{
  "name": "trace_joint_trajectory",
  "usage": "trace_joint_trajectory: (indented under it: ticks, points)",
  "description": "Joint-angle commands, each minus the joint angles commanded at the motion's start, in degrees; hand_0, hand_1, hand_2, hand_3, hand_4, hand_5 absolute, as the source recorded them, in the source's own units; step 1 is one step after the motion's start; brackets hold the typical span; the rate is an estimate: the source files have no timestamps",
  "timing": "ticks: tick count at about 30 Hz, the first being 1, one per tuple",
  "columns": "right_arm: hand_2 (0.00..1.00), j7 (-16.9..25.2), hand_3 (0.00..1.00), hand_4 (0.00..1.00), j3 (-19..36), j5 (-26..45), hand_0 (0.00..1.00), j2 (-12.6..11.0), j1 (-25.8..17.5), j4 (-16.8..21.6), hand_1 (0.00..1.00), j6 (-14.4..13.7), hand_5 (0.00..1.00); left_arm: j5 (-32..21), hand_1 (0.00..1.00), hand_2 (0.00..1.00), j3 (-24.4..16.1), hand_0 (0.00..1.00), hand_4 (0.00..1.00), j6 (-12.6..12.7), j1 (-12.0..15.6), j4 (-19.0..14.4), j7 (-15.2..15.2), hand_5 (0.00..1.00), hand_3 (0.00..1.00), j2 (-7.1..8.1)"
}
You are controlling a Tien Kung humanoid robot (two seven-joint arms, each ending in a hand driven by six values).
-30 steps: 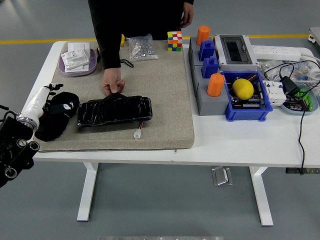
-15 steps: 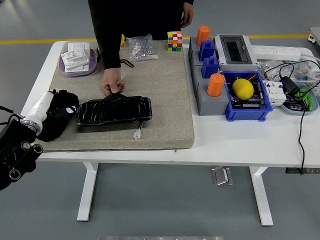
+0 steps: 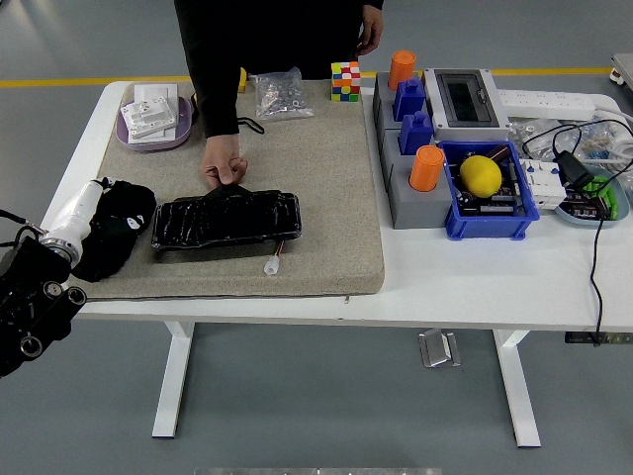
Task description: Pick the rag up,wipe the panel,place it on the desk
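The left hand [image 3: 117,226] is against the black rag, so its fingers cannot be told apart from the rag. The left arm [image 3: 35,297] is cut off at the left edge. The person [image 3: 267,45] is cropped at the top. The bag's [image 3: 280,94] contents are too small to identify.

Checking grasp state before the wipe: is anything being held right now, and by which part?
The person's hand grips the black panel at its far edge. The robot's left hand lies on the mat; any rag hold cannot be told.
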Motion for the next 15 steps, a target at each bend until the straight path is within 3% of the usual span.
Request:
trace_joint_trajectory:
  ticks: [13,14,15]
  points:
    - [0.68,-0.02,0.583,0.955,0.06,0.04,0.724,-0.1,0.21,0.0,0.637,-0.07,0.549,0.53,0.703,0.866,0.42,0.417,0.622,0.74,-0.16,0.15,-0.23,0.144,0.645,0.04]
    - [0.679,-0.03,0.584,0.955,0.14,-0.03,0.724,-0.08,0.25,0.0,0.637,-0.09,0.549,0.86,0.532,0.845,0.38,0.389,0.535,0.91,-0.18,0.21,-0.18,0.061,0.596,0.02]
    - [0.679,-0.02,0.584,0.955,0.19,-0.05,0.724,-0.06,0.28,0.0,0.637,-0.11,0.549,1.12,0.532,0.845,0.35,0.389,0.535,1.14,-0.2,0.29,-0.15,0.061,0.596,-0.01]
